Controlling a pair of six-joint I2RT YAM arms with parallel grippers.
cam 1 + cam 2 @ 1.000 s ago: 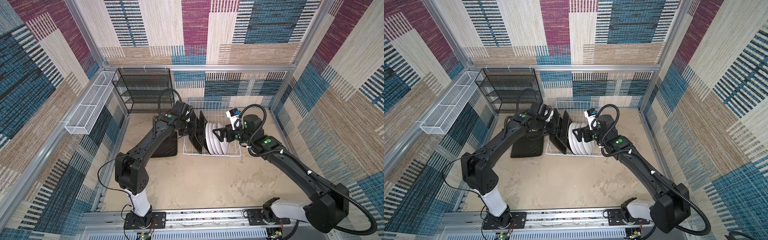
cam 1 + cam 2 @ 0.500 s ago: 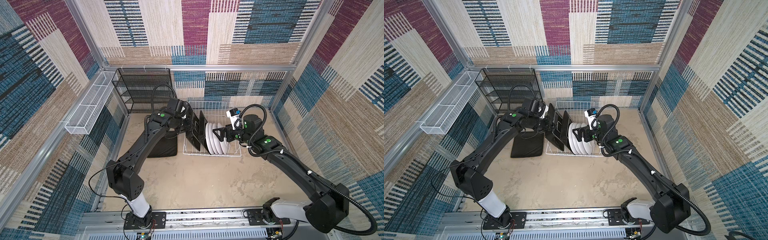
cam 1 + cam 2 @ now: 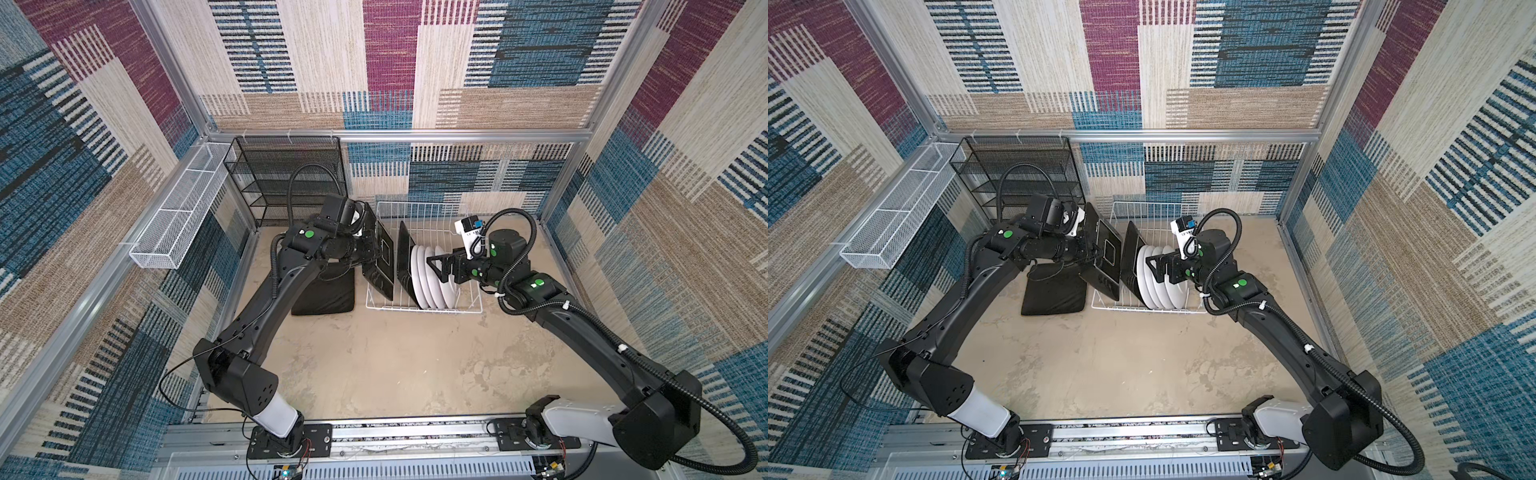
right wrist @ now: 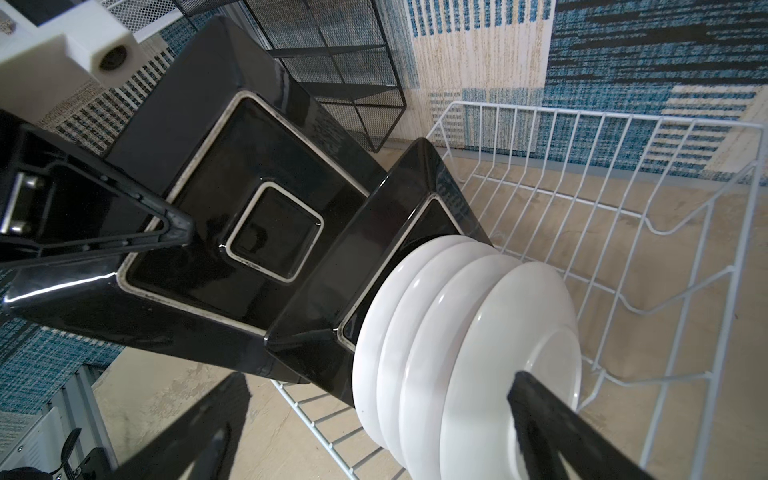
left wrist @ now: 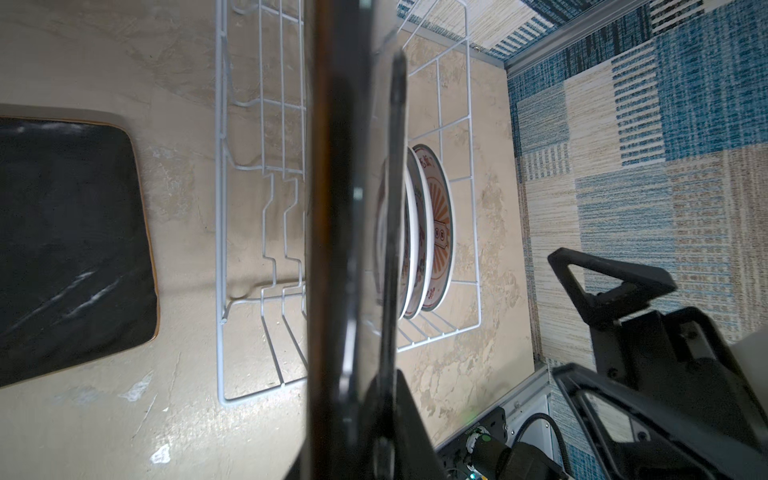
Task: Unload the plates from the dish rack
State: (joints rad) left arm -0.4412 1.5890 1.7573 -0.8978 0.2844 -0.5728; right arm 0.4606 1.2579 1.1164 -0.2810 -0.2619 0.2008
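My left gripper (image 3: 368,249) is shut on the top edge of a black-backed square plate (image 3: 379,259), held tilted over the left end of the white wire dish rack (image 3: 424,310). In the left wrist view this plate (image 5: 332,208) is edge-on between the jaws. A second square plate (image 3: 405,262) and several round white plates (image 3: 432,278) stand in the rack (image 4: 623,232); their orange sunburst faces (image 5: 440,220) show in the left wrist view. My right gripper (image 3: 438,266) is open at the round plates (image 4: 457,332), one finger on each side of them in the right wrist view.
Another square plate (image 3: 324,291) lies black side up on the table, left of the rack. A black mesh shelf unit (image 3: 286,178) stands at the back left, and a long white mesh basket (image 3: 178,224) hangs on the left wall.
My left arm has drawn the square plate up and to the left, away from the other plates in the rack. The right arm has not moved.
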